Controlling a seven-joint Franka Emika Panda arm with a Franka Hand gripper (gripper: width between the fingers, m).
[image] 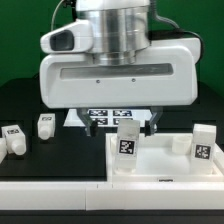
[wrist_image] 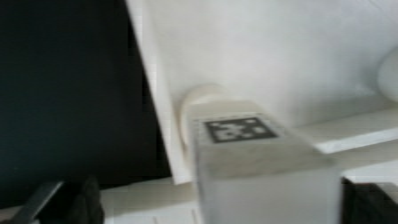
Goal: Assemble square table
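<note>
The white square table top [image: 165, 172] lies at the front on the exterior view's right, rim up. A white leg [image: 127, 146] with a black-and-white tag stands upright in its near corner on the exterior view's left. My gripper [image: 130, 128] hangs straight over this leg with a dark finger on each side. In the wrist view the leg [wrist_image: 267, 165] fills the space between the fingers [wrist_image: 63, 200]. One finger stands clearly apart from it and the other is close to its side. My gripper [wrist_image: 217, 205] is open. A second leg [image: 203, 144] stands in the tray on the exterior view's right.
Three more white legs [image: 45, 125] [image: 14, 140] are on the black table at the exterior view's left. The marker board [image: 108, 116] lies behind the tray, under the arm. A long white bar [image: 60, 190] runs along the front edge.
</note>
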